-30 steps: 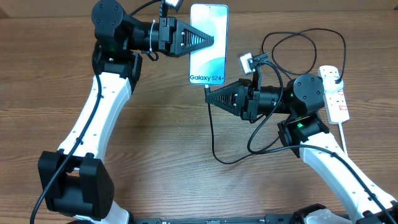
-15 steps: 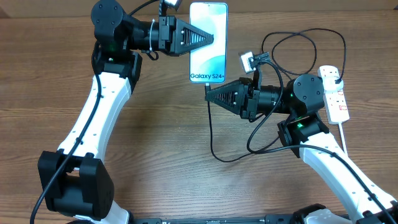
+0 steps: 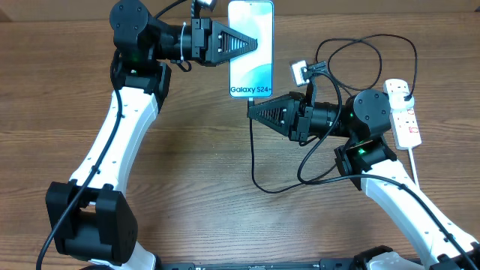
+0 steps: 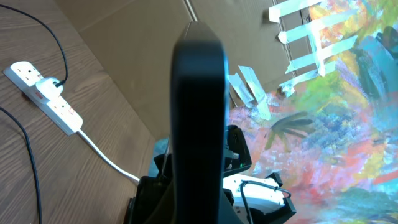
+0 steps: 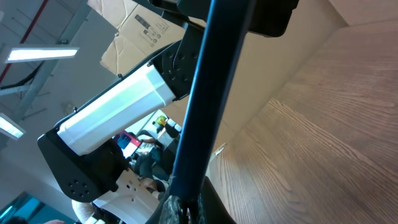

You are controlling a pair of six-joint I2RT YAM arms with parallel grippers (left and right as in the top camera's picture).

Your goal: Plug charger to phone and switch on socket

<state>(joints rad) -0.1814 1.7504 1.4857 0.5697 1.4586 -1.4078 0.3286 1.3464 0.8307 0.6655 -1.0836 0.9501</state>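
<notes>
— Above the table (image 3: pixel 187 195), why is the phone (image 3: pixel 251 75) held up rather than laid flat?

— It is clamped along one long side by the left gripper (image 3: pixel 258 46), with the lit screen turned to the overhead camera. Its bottom edge is thereby left free, so the port can be reached from below.

— And how is the charger (image 3: pixel 253 161) presented?

— Its connector end is pinched in the right gripper (image 3: pixel 252 114), whose closed fingers are pointed sideways just below the phone's lower edge. The rest of the cable is let fall in a slack loop onto the table, so little pull is put on the tip. From the right wrist the connector is seen right at the bottom of the edge-on phone, but whether it is seated cannot be told.

— Is the far end dealt with?

— A white plug is seen in the socket (image 3: pixel 407 120), which is lying at the right of the table, well apart from both grippers. How its switches are set cannot be read.

— What is called for next?

— A straight, aligned push is judged to be needed; a tilted tip could be jammed against the frame.
</notes>
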